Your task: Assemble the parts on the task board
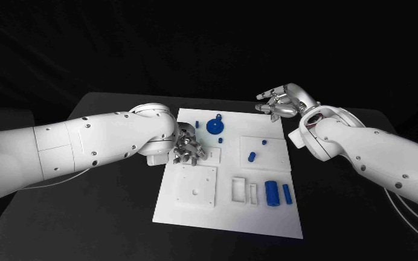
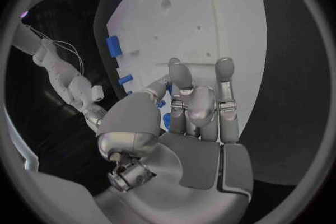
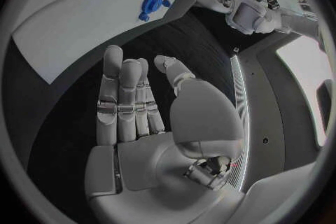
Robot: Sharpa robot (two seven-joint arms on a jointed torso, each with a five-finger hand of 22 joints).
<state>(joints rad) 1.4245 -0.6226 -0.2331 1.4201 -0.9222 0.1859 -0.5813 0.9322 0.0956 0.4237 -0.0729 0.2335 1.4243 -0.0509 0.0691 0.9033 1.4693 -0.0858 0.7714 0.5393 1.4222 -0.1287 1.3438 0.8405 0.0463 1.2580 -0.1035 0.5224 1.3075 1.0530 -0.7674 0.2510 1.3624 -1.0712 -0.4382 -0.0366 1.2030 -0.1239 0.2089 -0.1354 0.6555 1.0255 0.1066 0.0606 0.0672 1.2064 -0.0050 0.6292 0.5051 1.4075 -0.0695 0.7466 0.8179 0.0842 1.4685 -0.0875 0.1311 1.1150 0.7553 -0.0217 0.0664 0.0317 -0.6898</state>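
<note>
White task board (image 1: 228, 212) at centre of black worktop (image 1: 104, 225). Blue parts on board: round disc (image 1: 214, 128) near far edge, two cylinders (image 1: 272, 193) side by side near right edge, small piece (image 1: 252, 156) mid-board. Left hand (image 1: 187, 150) over board's left edge, fingers curled; whether holding anything cannot be told. Right hand (image 1: 279, 105) raised beyond board's far right corner, fingers bent and close together, holding nothing

Black table (image 1: 104, 212) fills lower half of head view, far edge crossing mid-frame. Behind it, upper half of frame: plain black backdrop, unlit, no detail. Table surface matte, dark, bare at lower left and lower right corners.
</note>
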